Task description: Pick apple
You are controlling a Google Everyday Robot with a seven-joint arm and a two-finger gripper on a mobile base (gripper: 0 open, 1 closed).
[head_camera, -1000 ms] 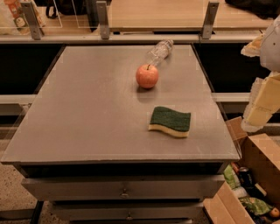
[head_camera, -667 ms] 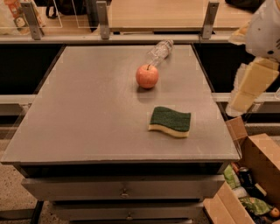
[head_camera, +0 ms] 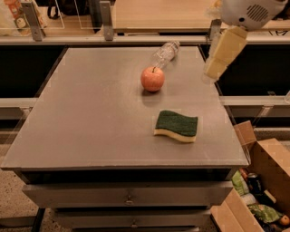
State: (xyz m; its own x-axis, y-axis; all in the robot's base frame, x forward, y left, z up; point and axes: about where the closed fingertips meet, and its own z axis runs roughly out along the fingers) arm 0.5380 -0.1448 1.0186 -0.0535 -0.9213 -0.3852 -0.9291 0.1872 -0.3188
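The apple (head_camera: 152, 79) is round and red-pink with a short dark stem. It sits upright on the grey table (head_camera: 90, 118), toward the far middle. My gripper (head_camera: 216, 65) is a cream-coloured piece hanging from a white arm joint (head_camera: 247, 12) at the upper right. It hovers above the table's right edge, to the right of the apple and apart from it. It holds nothing that I can see.
A clear plastic bottle (head_camera: 165, 53) lies on its side just behind the apple. A green sponge (head_camera: 176, 125) with a yellow underside lies in front of the apple. Open cardboard boxes with clutter (head_camera: 260, 190) stand on the floor at the lower right. A wooden counter (head_camera: 158, 16) runs behind the table.
The arm has swung up and to the left, from beside the table's right edge to above its far right corner. The apple, bottle and sponge have not moved.
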